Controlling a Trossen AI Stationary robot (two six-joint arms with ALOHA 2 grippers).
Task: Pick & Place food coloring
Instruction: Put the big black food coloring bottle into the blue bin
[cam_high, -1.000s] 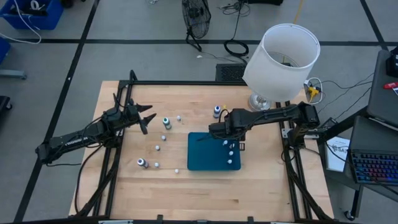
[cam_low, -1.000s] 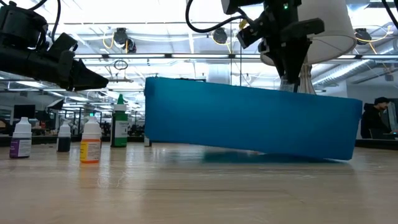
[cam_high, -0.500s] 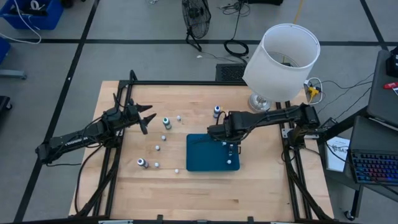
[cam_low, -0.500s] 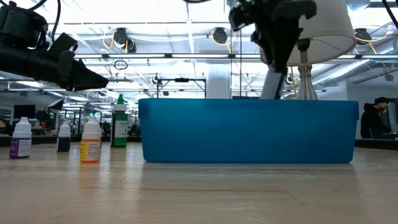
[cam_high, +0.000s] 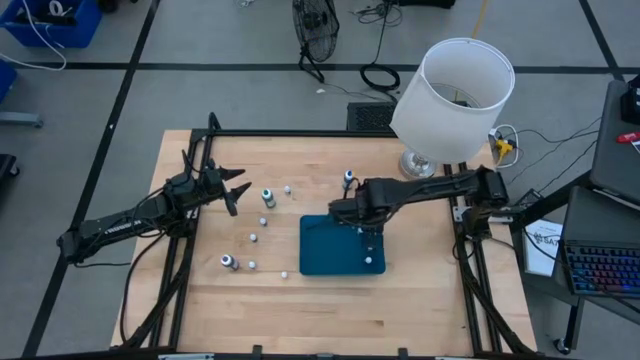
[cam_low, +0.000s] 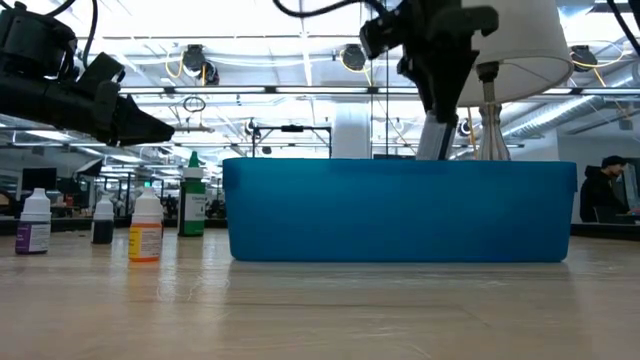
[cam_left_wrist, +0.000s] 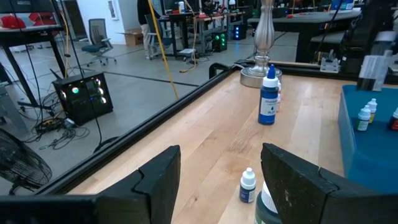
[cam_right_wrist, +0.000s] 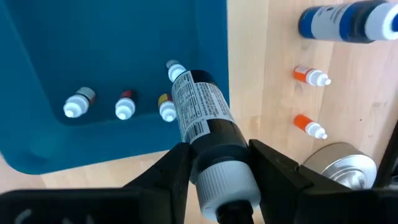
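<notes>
A light, rigid, slick food coloring bottle (cam_right_wrist: 208, 134) is clamped at its cap end by the right pincer (cam_right_wrist: 217, 180) above the teal tray (cam_high: 325, 262); a mid-body hold seems safer. The left pincer (cam_left_wrist: 217, 180) is held apart.

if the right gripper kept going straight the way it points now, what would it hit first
Probably the floor of the teal tray. The right gripper, jaws shut on a dark bottle, points down over the tray's edge beside the standing small bottles. Depth is unclear, so the tray wall might come first.

Wood table (cam_high: 330, 300): teal tray (cam_high: 325, 250), bottles (cam_high: 229, 261), lamp (cam_high: 455, 95).
</notes>
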